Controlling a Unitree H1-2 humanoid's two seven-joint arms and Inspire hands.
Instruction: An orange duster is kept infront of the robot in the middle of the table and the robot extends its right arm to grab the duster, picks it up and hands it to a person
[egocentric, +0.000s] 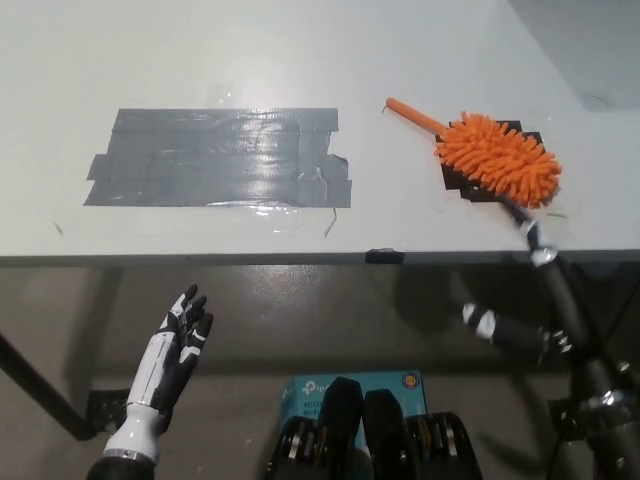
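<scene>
Head view shows my right hand (530, 232) reaching toward the orange duster (497, 158), grip state unreadable, left hand (180, 340) open below the tabletop (300, 60); a nudge could shove it away.

Even overhead light keeps the white counter (300, 60) bright, with glare streaking the grey tape patch (220, 157) (strongest near its middle). Below the counter edge the floor is dim and shadowed. Focus is slightly soft throughout.

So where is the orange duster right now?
In the head view the orange duster lies on the table at right, over a black patch, right of the grey tape patch.
</scene>
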